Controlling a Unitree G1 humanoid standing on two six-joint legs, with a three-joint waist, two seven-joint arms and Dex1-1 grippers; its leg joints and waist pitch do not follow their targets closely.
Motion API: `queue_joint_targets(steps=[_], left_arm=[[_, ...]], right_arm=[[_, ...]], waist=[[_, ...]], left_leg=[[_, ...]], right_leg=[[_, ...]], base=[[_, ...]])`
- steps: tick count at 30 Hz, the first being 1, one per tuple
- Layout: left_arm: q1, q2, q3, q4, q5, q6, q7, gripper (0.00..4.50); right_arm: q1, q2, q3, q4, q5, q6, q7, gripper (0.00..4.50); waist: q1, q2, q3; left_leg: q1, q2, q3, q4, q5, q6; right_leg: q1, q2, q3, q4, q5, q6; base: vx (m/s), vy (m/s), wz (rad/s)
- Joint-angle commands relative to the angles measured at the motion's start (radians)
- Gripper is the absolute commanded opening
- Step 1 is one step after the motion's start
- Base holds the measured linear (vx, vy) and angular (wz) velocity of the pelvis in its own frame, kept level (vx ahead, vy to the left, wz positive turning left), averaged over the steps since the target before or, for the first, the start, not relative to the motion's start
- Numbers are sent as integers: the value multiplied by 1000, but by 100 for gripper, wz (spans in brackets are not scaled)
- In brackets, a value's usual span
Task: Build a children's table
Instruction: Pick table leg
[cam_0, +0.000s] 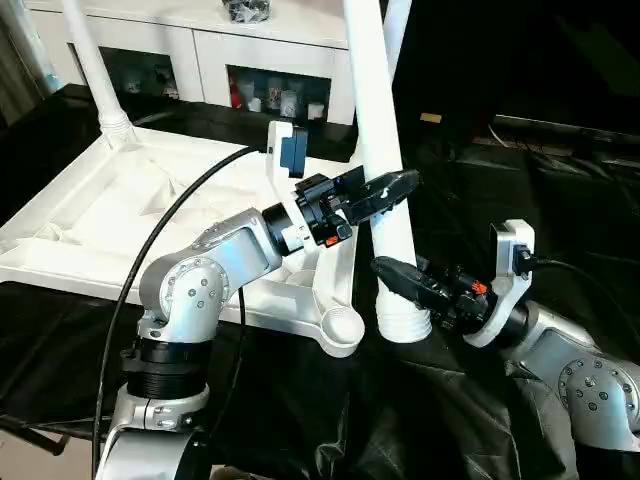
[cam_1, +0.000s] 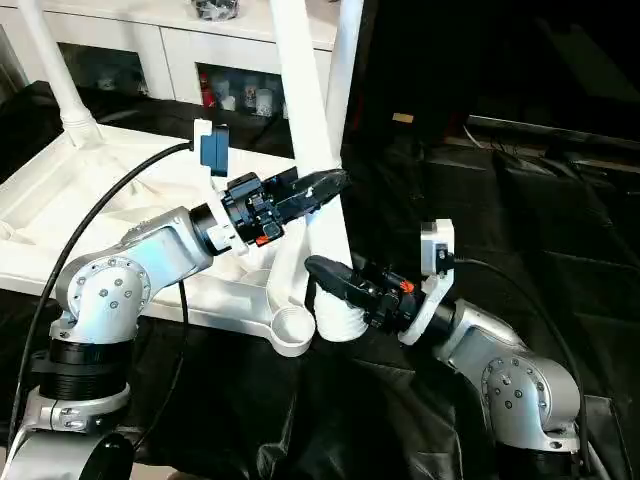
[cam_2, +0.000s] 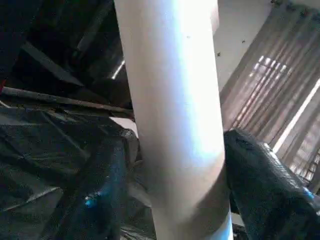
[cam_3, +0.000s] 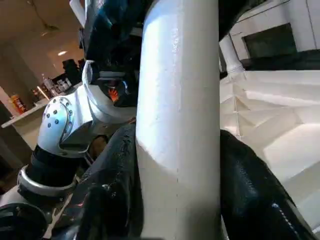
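Observation:
The children's table top (cam_0: 120, 215) lies upside down on the black-covered work table, ribbed underside up. One white leg (cam_0: 95, 70) stands in its far left corner. A second leg (cam_0: 380, 120) stands upright just right of the near right corner socket (cam_0: 343, 328), its ribbed end (cam_0: 405, 322) beside the socket, not in it. My right gripper (cam_0: 400, 275) is shut on this leg low down, fingers (cam_3: 250, 190) pressed to both sides. My left gripper (cam_0: 395, 188) straddles it higher up, fingers (cam_2: 265, 190) close on either side with a slim gap.
A further white leg (cam_1: 345, 60) rises behind the held one. White cabinets (cam_0: 260, 70) stand beyond the table's far edge. Black cloth (cam_0: 330, 420) covers the work table, with a dark screen (cam_0: 560, 60) at the back right. A black cable (cam_0: 150, 250) loops over my left arm.

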Motion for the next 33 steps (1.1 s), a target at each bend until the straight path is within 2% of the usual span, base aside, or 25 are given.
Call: queue_joint_targets(steps=[1, 5, 7, 11, 12, 14, 15, 19, 20, 22, 28, 29, 30, 33], left_arm=[[-12, -2, -5, -5, -14, -3, -4, 271], [-17, -4, 12, -2, -14, -12, 0, 240], [-19, -2, 14, 0, -11, -15, -1, 217], [-25, 8, 11, 2, 10, -33, 1, 203], [-27, 10, 9, 2, 14, -36, 0, 200], [-30, 19, 1, 2, 33, -47, -2, 200], [-30, 19, 1, 2, 33, -47, -2, 198], [-46, 63, -46, -1, 92, -77, -24, 193], [-52, 75, -58, 0, 107, -83, -26, 193], [-59, 91, -76, 1, 126, -91, -37, 190], [-80, 123, -104, 5, 172, -114, -50, 188], [-84, 132, -112, 4, 186, -120, -55, 188], [-84, 135, -115, 3, 192, -122, -58, 188], [-84, 138, -122, 1, 200, -128, -62, 188]], right_arm=[[-5, -13, 5, -17, -1, -18, 0, 188], [-8, -18, 15, -13, -6, -28, -1, 188], [-9, -20, 18, -12, -11, -32, -1, 188], [-25, -27, 35, -2, -50, -50, -23, 188], [-30, -26, 35, 4, -50, -45, -29, 244], [-38, -28, 32, 8, -42, -40, -30, 244], [-38, -28, 32, 8, -42, -40, -30, 258], [-83, -50, 71, 11, -128, -78, -82, 298], [-96, -57, 83, 17, -151, -84, -92, 298], [-108, -67, 92, 15, -154, -65, -97, 306], [-139, -98, 116, 0, -165, -26, -111, 306], [-151, -113, 137, 4, -199, -25, -126, 306], [-154, -117, 144, 7, -211, -26, -129, 306], [-164, -126, 167, 24, -248, -27, -147, 306]], waist=[[3, 1, -57], [4, 2, -58], [3, -2, -58], [2, -2, -57], [2, -1, -57], [2, 0, -58], [2, -1, -59], [1, 3, -59], [1, 3, -59], [1, 5, -60], [2, 6, -62], [3, 9, -62], [1, 6, -62], [1, 7, -62]], left_leg=[[-2, 10, 9, -71, -48, -4], [-2, 10, 9, -70, -44, -3], [-3, 9, 10, -70, -43, -2], [-4, 9, 10, -70, -44, -4], [-3, 8, 10, -71, -44, -5], [-1, 9, 10, -69, -39, -3], [-2, 9, 10, -70, -32, -3], [1, 8, 9, -70, -22, -13], [0, 9, 9, -70, -22, -16], [2, 8, 10, -70, -24, -21], [1, 7, 10, -68, -5, -23], [1, 7, 10, -67, -6, -25], [1, 6, 10, -68, -11, -29], [1, 6, 10, -68, -16, -33]], right_leg=[[54, -53, 28, -80, -7, -177], [55, -53, 28, -79, 0, -179], [55, -52, 28, -79, 4, -180], [54, -52, 28, -80, -12, -173], [54, -52, 28, -80, -16, -170], [54, -52, 28, -79, -6, -169], [54, -51, 28, -78, 3, -170], [54, -50, 27, -76, 19, -159], [54, -50, 28, -76, 20, -157], [54, -49, 29, -75, 27, -153], [58, -47, 28, -68, 94, -174], [57, -48, 28, -68, 96, -176], [58, -46, 27, -69, 89, -173], [59, -48, 29, -68, 84, -177]], base=[[0, 0, 0], [0, 0, 0], [0, 0, 0], [0, 0, 0], [0, 0, 0], [0, 0, 0], [0, 0, 0], [0, 0, 0], [0, 0, 0], [0, 0, 0], [0, 0, 0], [0, 0, 0], [0, 0, 0], [0, 0, 0]])
